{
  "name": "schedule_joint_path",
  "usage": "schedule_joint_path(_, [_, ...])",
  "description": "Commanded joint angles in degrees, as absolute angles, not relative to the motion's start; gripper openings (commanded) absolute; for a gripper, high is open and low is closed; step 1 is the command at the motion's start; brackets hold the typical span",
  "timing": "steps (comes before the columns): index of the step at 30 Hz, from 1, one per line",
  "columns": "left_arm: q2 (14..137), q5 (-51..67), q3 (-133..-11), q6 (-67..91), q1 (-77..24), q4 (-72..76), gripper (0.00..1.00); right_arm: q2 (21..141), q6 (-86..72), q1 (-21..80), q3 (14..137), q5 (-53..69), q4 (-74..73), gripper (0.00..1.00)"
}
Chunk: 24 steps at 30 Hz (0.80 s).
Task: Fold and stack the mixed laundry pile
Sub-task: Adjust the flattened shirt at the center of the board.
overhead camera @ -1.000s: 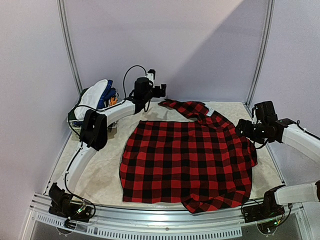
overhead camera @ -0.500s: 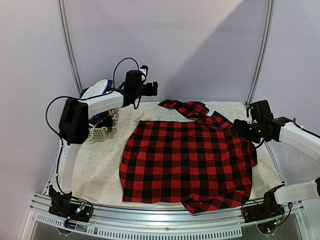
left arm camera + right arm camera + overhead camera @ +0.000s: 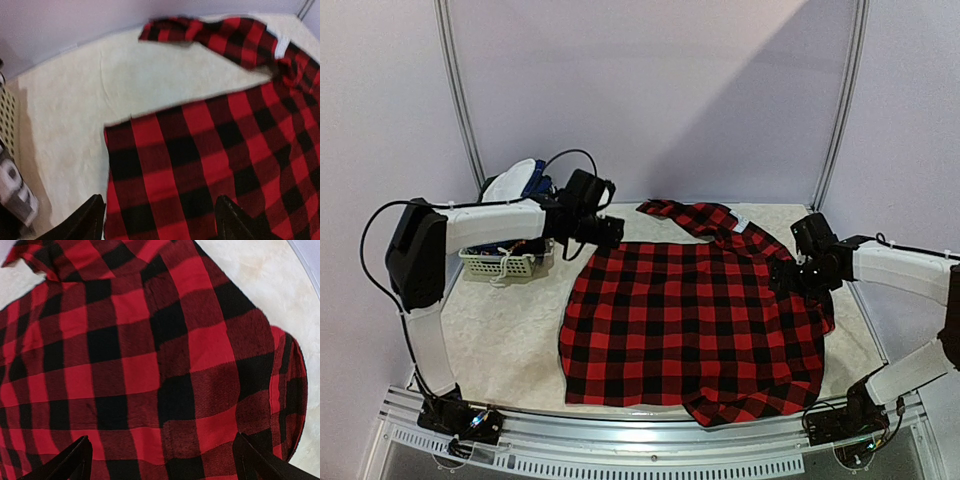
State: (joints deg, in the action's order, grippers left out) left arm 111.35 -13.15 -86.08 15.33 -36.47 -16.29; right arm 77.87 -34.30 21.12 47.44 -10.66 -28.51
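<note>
Beneath the left gripper [image 3: 160,200], looking down on the far left corner of the red-and-black plaid shirt [image 3: 695,320], lying flat and spread over the cream table cover [image 3: 510,340]. Holding the left fingers [image 3: 92,215] wide apart, pinching nothing, with the shirt's left edge just beside the left-hand tip and plaid cloth filling the gap between the two tips. Ahead of this gripper, finding bare cover first and then one sleeve [image 3: 210,35] stretching across beyond it, leading off to the right toward a small white label [image 3: 280,47] at the collar. Off to the left of it, catching the white lattice basket [image 3: 500,263] near the far left corner of the table, apart from the shirt and carrying the rest of the mixed laundry pile: a white garment [image 3: 510,182] heaped on top, touching a blue cloth [image 3: 535,183] beside it. Beneath the right gripper [image 3: 161,440], hanging over the shirt's right side near the shoulder, with both fingers spread wide and closing on nothing. Between those tips, showing only plaid, rumpled in soft folds; to the right of them, meeting the shirt's curved edge against the bare cover. Neither gripper's tips are touching the fabric.
</note>
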Motion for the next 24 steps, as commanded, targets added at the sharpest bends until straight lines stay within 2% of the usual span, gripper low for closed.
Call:
schedule_joint_path(1, [107.1,-13.5,-77.8,19.3,-38.9,-22.8,0.75,82.1,-37.2,21.5,48.8,-14.5,-30.1,0.99])
schedule_joint_path(10, [109.0,-12.0,-71.4,22.4,-40.0,-22.3,0.69,92.8,-35.1,20.9,53.9,-15.6,-30.4,0.99])
schedule_joint_path(24, [119.0,-13.2,-74.8,23.1,-34.7,-21.5,0.62,111.9,-29.3,14.5,70.0,-11.4,-33.8,0.99])
